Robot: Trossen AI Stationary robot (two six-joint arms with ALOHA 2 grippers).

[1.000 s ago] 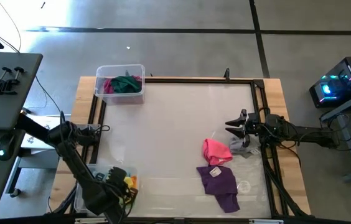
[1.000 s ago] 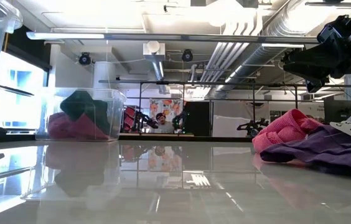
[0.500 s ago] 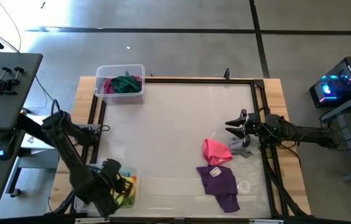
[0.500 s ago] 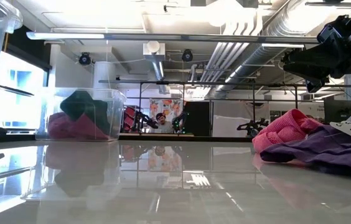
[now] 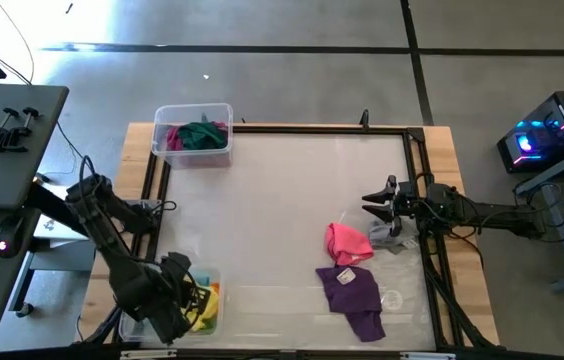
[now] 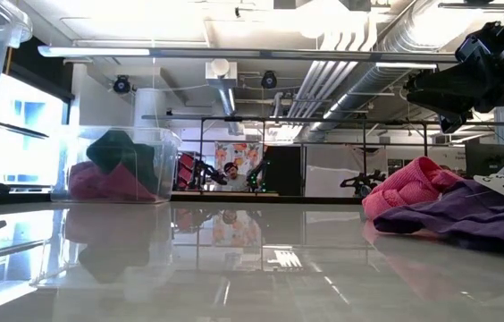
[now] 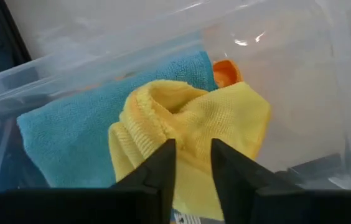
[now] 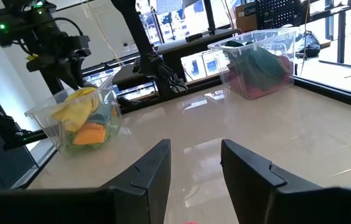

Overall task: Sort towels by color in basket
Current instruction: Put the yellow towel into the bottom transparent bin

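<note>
My left gripper is above the clear bin at the table's near left corner. It is open by a narrow gap, with its fingertips just over a bunched yellow towel. That towel lies on a light blue towel, with an orange one beside it. My right gripper hangs open above the table's right side. Below it lie a pink towel, a purple towel and a grey one. My left gripper points down into the bin at the top of the yellow towel's bunched fold. Whether its fingertips touch the cloth I cannot tell. The towel rests on the light blue towel in the bin.
A second clear bin stands at the far left corner with a dark green towel and a magenta one in it. A dark frame runs along the table's edges. The table's middle is bare.
My left arm's elbow has swung toward the table's left edge. Its gripper has shifted a little toward the near left corner over the bin. The yellow towel now shows in the bin beside the gripper.
</note>
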